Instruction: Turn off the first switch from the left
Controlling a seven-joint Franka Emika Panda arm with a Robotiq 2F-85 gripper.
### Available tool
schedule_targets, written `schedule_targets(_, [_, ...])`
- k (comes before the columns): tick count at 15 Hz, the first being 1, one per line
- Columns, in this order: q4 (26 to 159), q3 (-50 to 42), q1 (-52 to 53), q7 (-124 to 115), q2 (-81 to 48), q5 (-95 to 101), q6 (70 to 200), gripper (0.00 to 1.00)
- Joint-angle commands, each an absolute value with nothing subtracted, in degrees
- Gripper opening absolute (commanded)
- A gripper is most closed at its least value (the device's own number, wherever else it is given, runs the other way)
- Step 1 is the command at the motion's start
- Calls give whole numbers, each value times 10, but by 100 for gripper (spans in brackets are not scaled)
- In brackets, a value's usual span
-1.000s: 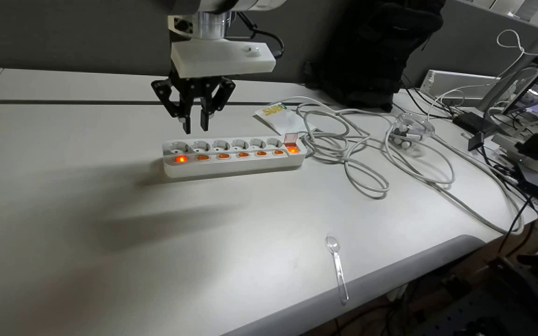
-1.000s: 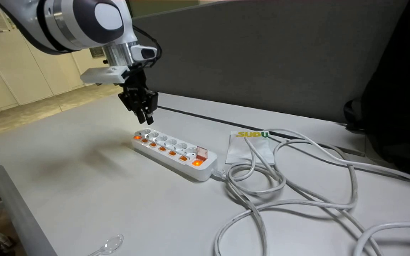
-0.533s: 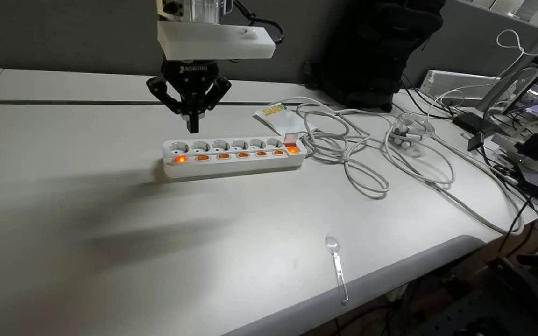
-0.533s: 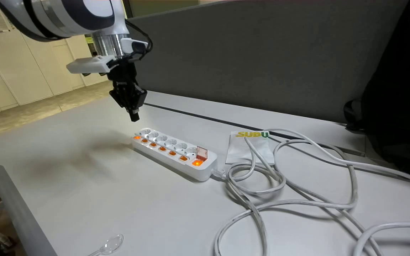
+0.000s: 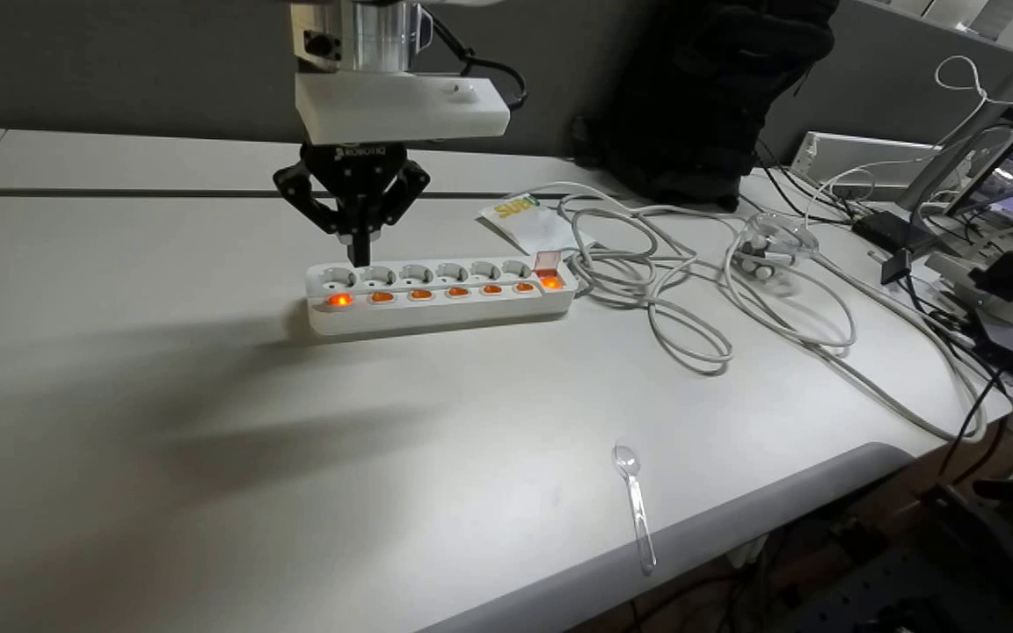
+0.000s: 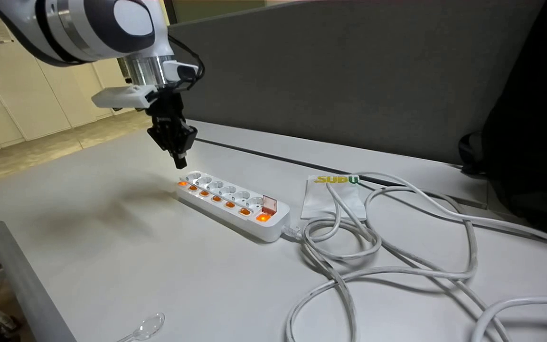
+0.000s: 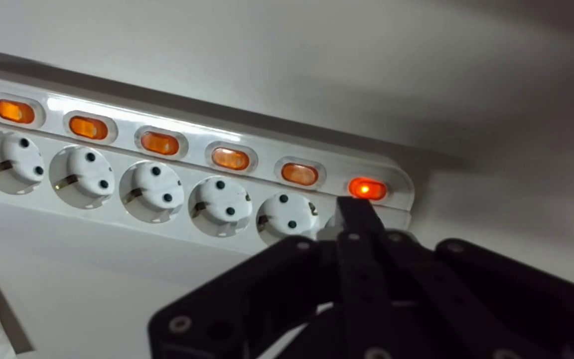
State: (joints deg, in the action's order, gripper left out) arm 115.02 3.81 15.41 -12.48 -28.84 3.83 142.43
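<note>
Where the black two-fingered Robotiq gripper hangs: above the end of the long white plastic power strip opposite its white cord; an exterior view shows a gap beneath the tips.
Fingers: drawn together, side by side, pointing down.
First switch: tiny oval orange-red rocker, endmost in the row at the strip's cordless end, glowing bright red in the wrist view and lit in both exterior views; in the wrist view the fingers reach its lower edge from that angle.
Next in the row: five oval orange rockers, duller than the first, running on towards the cord.
Round white sockets: six, alongside the switches, the endmost partly hidden by the gripper in the wrist view.
Cord end: a lit orange rocker, just beside a raised, clear reddish cover.
Flat white packet: near the cord's loops, with yellow and green lettering.
Clear plastic spoon: well apart from the strip, its handle over the grey edge of the white table.
Black backpack: at the back, by the grey partition.
</note>
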Motion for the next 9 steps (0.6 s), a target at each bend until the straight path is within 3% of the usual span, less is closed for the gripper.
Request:
schedule_targets(1, [1140,38,157,-139,-314,39,1447,0])
schedule_targets(9, [1134,36,173,-153,-341,33,1479,0])
